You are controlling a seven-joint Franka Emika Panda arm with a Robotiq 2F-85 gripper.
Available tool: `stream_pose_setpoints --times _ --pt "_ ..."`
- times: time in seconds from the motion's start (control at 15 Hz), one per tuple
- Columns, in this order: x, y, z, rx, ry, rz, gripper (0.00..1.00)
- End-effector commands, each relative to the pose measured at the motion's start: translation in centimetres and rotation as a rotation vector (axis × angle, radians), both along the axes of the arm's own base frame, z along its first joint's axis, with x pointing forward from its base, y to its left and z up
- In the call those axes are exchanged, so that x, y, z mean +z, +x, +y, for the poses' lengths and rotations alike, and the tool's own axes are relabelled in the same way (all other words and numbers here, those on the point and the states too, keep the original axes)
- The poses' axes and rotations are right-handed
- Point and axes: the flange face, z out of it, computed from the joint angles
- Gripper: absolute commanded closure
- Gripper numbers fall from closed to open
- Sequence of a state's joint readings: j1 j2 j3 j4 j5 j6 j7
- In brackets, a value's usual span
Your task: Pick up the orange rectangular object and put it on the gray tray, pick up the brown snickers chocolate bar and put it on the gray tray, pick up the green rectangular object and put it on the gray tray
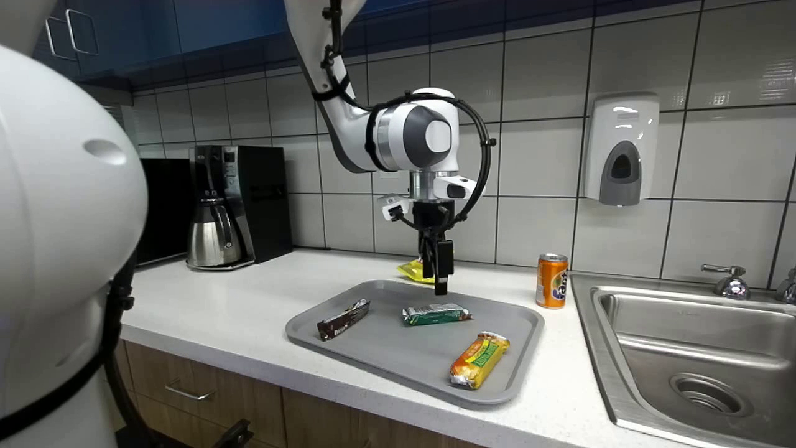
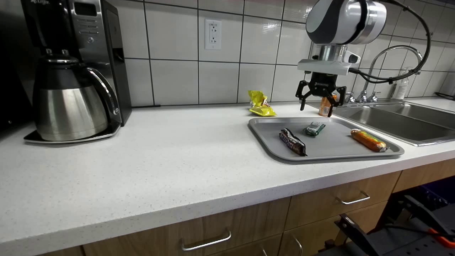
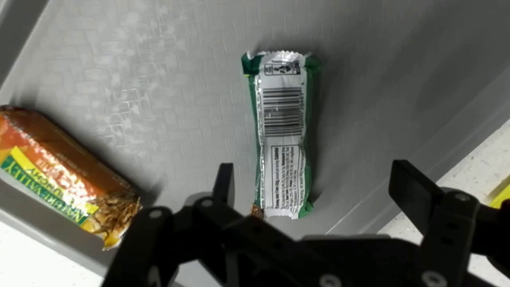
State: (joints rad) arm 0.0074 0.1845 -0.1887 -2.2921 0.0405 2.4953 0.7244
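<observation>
The gray tray lies on the counter and shows in all views. On it lies the orange rectangular packet, near the sink-side front corner; it also shows in the wrist view. The brown chocolate bar lies on the tray's opposite side and is out of the wrist view. The green rectangular packet lies between them, barcode side up in the wrist view. My gripper is open, empty and pointing down above the tray. In the wrist view the fingers are spread wide, apart from the green packet.
A yellow packet lies behind the tray near the tiled wall. An orange can stands between tray and sink. A coffee maker stands at the far end of the counter. A soap dispenser hangs on the wall.
</observation>
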Motion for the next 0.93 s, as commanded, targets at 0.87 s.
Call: stream_pose_setpoints --times 0.87 --pt "5.7 -6.6 1.3 0.466 0.051 -0.019 0.0"
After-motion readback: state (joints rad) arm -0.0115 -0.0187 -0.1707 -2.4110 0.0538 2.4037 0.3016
